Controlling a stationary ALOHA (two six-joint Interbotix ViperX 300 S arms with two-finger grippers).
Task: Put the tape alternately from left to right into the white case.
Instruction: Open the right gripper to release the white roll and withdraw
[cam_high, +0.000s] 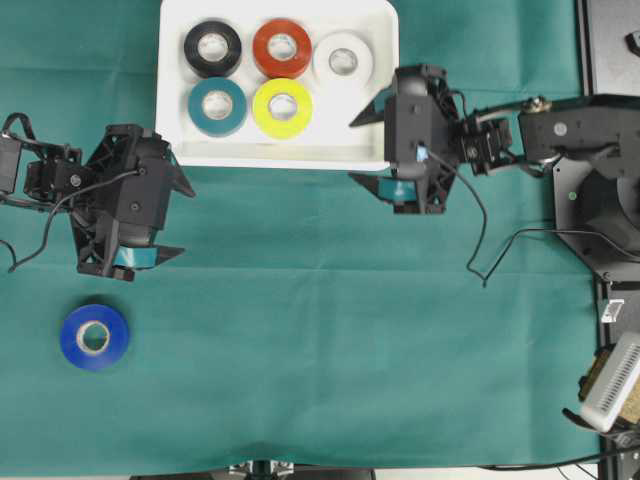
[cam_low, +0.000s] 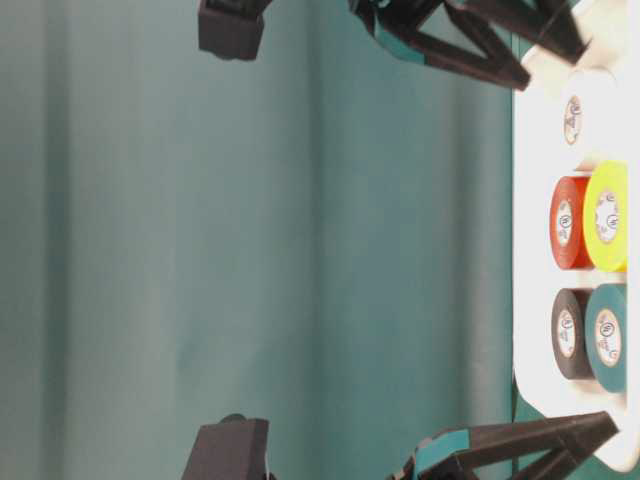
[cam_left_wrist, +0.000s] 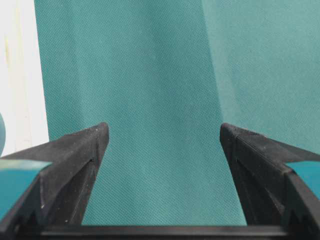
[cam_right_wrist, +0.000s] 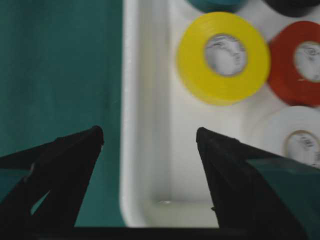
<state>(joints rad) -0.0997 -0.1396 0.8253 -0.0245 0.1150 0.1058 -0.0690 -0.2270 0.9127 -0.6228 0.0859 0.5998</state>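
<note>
Black jaws fill the bottom of both wrist views, spread wide with nothing between them. Those of the right gripper (cam_right_wrist: 149, 137) straddle the near rim of the white case (cam_right_wrist: 131, 150), one finger (cam_right_wrist: 60, 165) over the green cloth and the other over the case floor, pinching nothing. Just beyond them inside the case lie the yellow roll (cam_right_wrist: 222, 57), the red roll (cam_right_wrist: 295, 62) and the white roll (cam_right_wrist: 295, 135), all flat on their sides.

From overhead, the right gripper (cam_high: 364, 148) hangs at the lower right corner of the white case (cam_high: 172, 120), its arm stretched in from the right edge, roughly level, fingertips pointing left. The left gripper (cam_high: 180, 220) sits just below the case's lower left corner, its jaws likewise parted and empty over bare cloth, its arm reaching in from the left edge with fingertips pointing right.

Five rolls rest in the case in two rows: black roll (cam_high: 212, 48), red and white at the back, teal roll (cam_high: 217, 106) and yellow in front. The blue roll (cam_high: 94, 337) lies flat on the green-covered counter (cam_high: 330, 340), well apart from the case, below the left gripper and near the left edge.
</note>
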